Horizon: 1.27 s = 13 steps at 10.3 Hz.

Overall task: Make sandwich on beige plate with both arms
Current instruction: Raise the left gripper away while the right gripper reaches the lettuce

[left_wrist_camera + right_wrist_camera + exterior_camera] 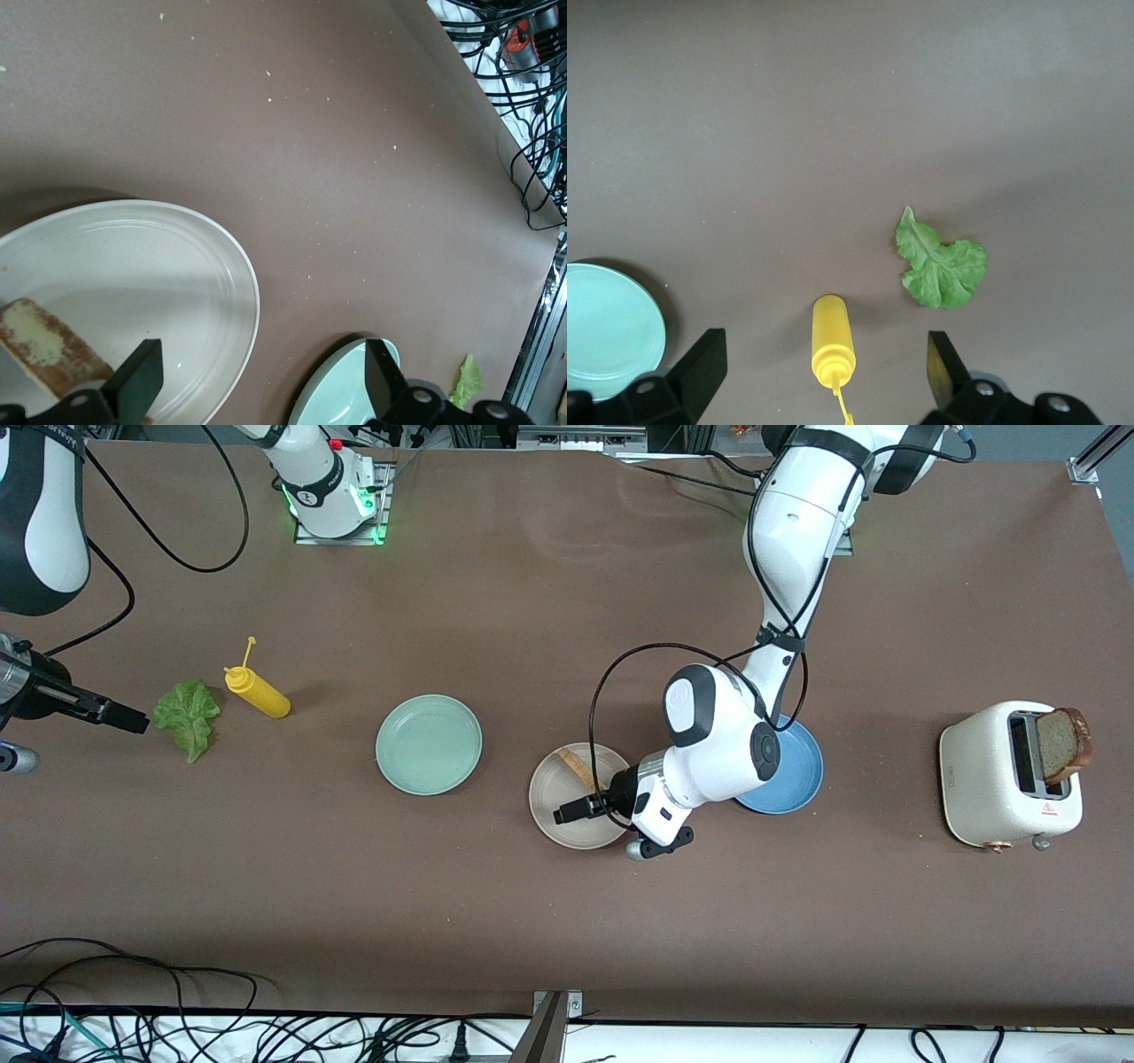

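A mint-green plate [429,744] is set near the table's middle. A yellow squeeze bottle [257,693] is laid on its side at its 10 o'clock. A blue plate [791,779] is placed at its 3 o'clock, and a white toaster [997,775] is stood at the blue plate's 3 o'clock.

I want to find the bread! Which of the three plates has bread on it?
The beige plate, between the mint-green plate and the blue plate. A bread slice lies on it; the other two show no food.
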Available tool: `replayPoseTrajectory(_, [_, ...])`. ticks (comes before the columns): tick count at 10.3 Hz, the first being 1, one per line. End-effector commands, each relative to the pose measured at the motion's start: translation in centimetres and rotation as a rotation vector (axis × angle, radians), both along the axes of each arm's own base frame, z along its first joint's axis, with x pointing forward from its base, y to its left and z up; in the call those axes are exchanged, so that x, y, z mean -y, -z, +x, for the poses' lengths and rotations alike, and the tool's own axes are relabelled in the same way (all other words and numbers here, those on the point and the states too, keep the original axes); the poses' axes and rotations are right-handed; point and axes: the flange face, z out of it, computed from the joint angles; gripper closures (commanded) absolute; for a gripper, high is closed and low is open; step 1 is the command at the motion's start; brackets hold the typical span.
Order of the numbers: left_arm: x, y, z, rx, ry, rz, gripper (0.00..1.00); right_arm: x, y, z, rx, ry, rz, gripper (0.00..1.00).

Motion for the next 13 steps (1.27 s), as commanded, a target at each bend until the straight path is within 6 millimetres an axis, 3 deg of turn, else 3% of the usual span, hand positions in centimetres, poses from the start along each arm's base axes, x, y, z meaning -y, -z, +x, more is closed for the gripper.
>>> replayPoseTrajectory(1, [-8.0, -2.7, 3.9, 0.022, -0.109, -0.029, 0.0, 0.2, 0.0, -0.2, -0.01, -0.017, -0.012, 0.0])
replayPoseTrajectory(7, [-9.6, -3.1, 4.6, 0.009, -0.155, -0.032, 0.0, 0.2, 0.0, -0.2, -0.01, -0.017, -0.012, 0.0])
replayPoseTrajectory(8, [-10.4, -4.0, 4.9, 0.022, -0.163, -0.026, 0.0, 0.3, 0.0, -0.2, -0.011, -0.026, -0.011, 0.0])
replayPoseTrajectory(11, [-12.6, -4.7, 4.9, 0.034, -0.064, 0.109, 0.0, 4.7, 2.1, -0.2, -0.052, -0.057, -0.008, 0.0])
replayPoseTrajectory(13, [-14.6, -5.3, 4.7, -0.01, 0.031, 0.186, 0.0, 8.7, 6.1, 0.0, -0.114, -0.054, -0.014, 0.0])
